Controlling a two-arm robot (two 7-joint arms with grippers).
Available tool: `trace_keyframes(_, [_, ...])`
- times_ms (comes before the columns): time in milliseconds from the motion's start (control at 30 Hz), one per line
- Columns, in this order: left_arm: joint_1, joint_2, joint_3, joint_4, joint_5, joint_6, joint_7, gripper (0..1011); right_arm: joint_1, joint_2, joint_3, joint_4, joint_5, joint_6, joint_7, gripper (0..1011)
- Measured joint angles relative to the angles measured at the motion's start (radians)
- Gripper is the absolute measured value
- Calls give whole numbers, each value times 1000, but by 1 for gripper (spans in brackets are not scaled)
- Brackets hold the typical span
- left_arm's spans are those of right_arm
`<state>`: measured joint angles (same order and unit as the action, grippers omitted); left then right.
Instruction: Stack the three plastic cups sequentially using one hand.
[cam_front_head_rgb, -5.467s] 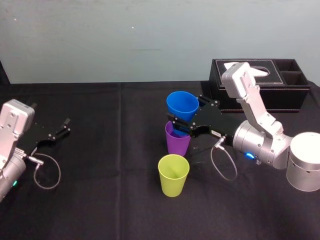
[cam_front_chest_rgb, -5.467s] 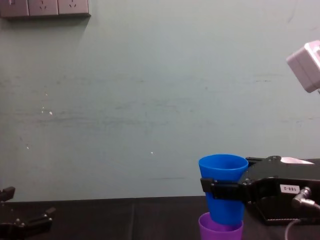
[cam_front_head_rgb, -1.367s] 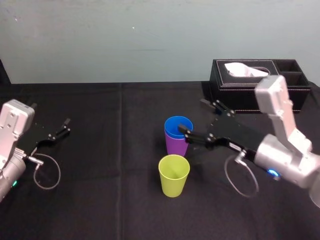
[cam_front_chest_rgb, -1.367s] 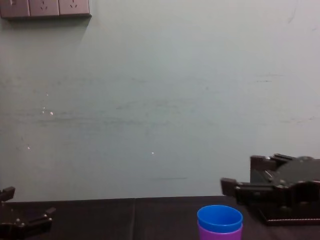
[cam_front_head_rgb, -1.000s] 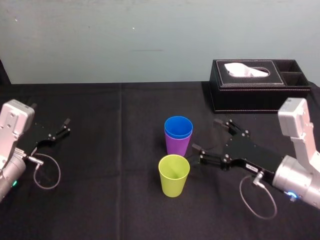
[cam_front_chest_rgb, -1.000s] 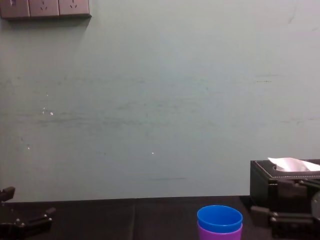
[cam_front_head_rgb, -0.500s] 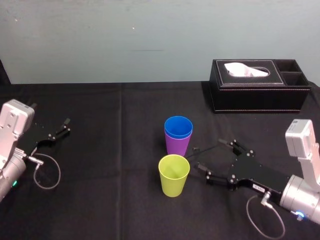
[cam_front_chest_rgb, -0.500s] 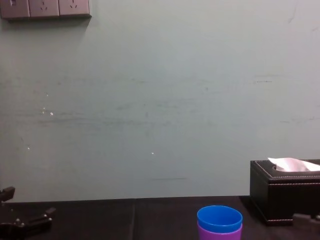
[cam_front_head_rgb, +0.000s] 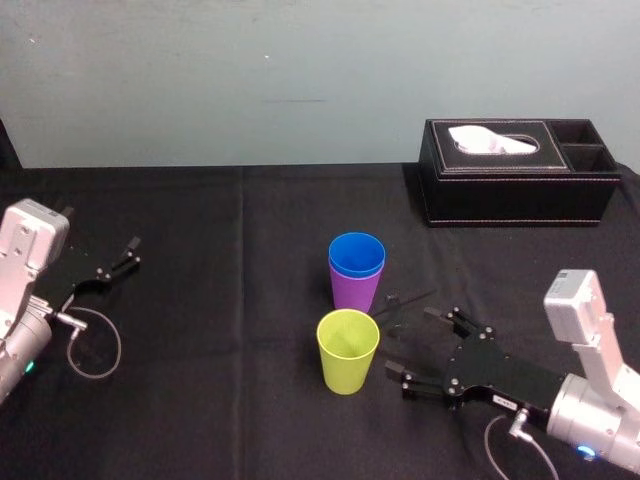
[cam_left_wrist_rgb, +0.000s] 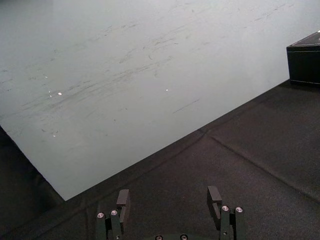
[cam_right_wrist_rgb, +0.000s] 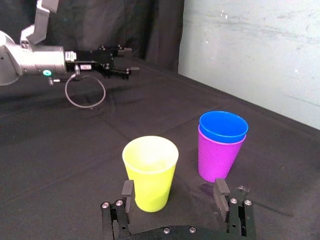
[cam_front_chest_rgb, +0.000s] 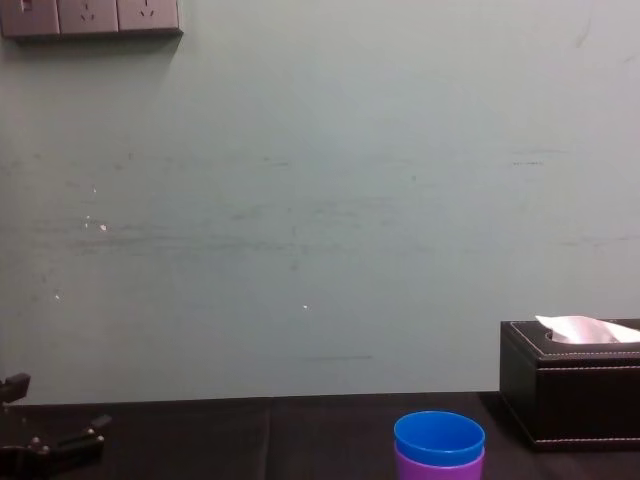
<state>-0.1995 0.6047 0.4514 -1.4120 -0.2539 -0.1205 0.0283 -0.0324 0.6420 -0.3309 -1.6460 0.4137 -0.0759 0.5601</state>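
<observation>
A blue cup (cam_front_head_rgb: 357, 253) sits nested inside a purple cup (cam_front_head_rgb: 356, 291) at mid-table, both upright. In front of them stands a yellow-green cup (cam_front_head_rgb: 347, 350), upright and alone. My right gripper (cam_front_head_rgb: 414, 343) is low over the cloth just right of the yellow-green cup, open and holding nothing. The right wrist view has the yellow-green cup (cam_right_wrist_rgb: 150, 172) ahead of the open right gripper (cam_right_wrist_rgb: 174, 192), toward one finger, and the blue cup (cam_right_wrist_rgb: 223, 126) in the purple cup (cam_right_wrist_rgb: 217, 159) farther off. My left gripper (cam_front_head_rgb: 126, 254) rests parked at the far left, open.
A black tissue box (cam_front_head_rgb: 515, 172) stands at the back right of the black tablecloth (cam_front_head_rgb: 220, 400). A loose cable loop (cam_front_head_rgb: 92, 345) hangs off the left arm. The wall rises right behind the table.
My right gripper has set the blue cup into the purple cup, drawn back toward the table's front and now sits beside the yellow-green cup, open. The other cups and left arm have not moved.
</observation>
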Motion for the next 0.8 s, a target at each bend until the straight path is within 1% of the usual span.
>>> trace_keyframes(200, [0,0,0,0,0,0,0,1010,30,-25,-30,33,-32,15,-10,1003])
trace_keyframes(433, [0,0,0,0,0,0,0,1010,53,-44,-51,56,-54,24,-13,1003])
trace_keyframes(800, [0,0,0,0,0,0,0,1010,77,-62,-72,74,-67,32,-8,1003])
